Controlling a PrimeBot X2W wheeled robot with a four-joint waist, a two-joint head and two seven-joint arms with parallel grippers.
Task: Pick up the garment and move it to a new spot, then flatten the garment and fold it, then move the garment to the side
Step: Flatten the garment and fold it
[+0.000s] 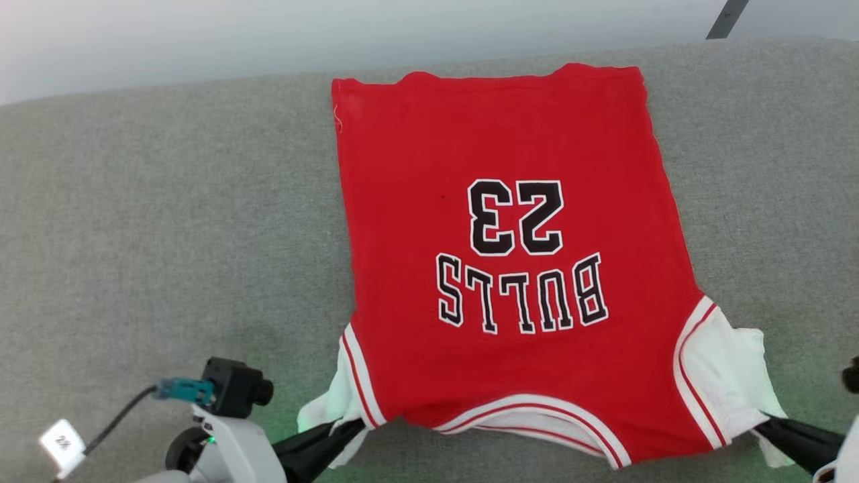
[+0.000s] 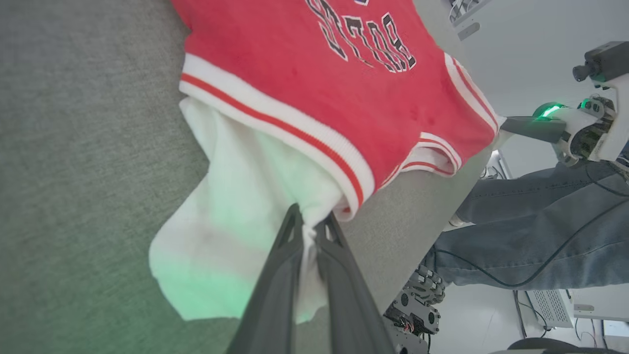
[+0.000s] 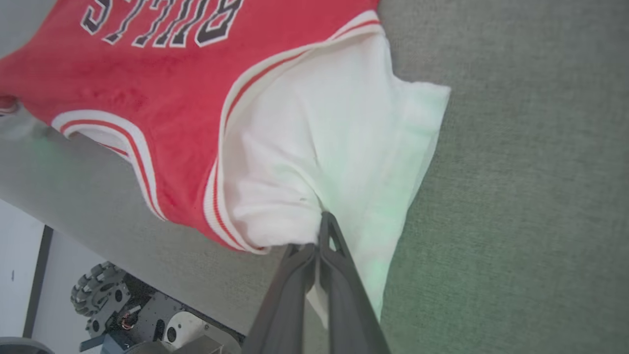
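The garment [image 1: 510,221], a red jersey with black number 23 and BULLS lettering, lies spread flat on the grey table [image 1: 168,235], lettering upside down to me, its shoulder end toward me. White sleeve fabric sticks out at both near corners. My left gripper [image 1: 359,424] is shut on the white fabric at the near-left corner; the left wrist view has its fingers [image 2: 339,246] pinching that cloth of the garment [image 2: 304,83]. My right gripper [image 1: 762,422] is shut on the white fabric at the near-right corner, and in the right wrist view the cloth of the garment [image 3: 147,83] is clamped between the fingers [image 3: 329,236].
The grey felt table has bare room left of the jersey and a narrower strip on its right. Its near edge runs just under the jersey's collar. A person's jeans-clad leg [image 2: 540,221] stands beyond the table edge, and my wheeled base [image 3: 98,295] shows below it.
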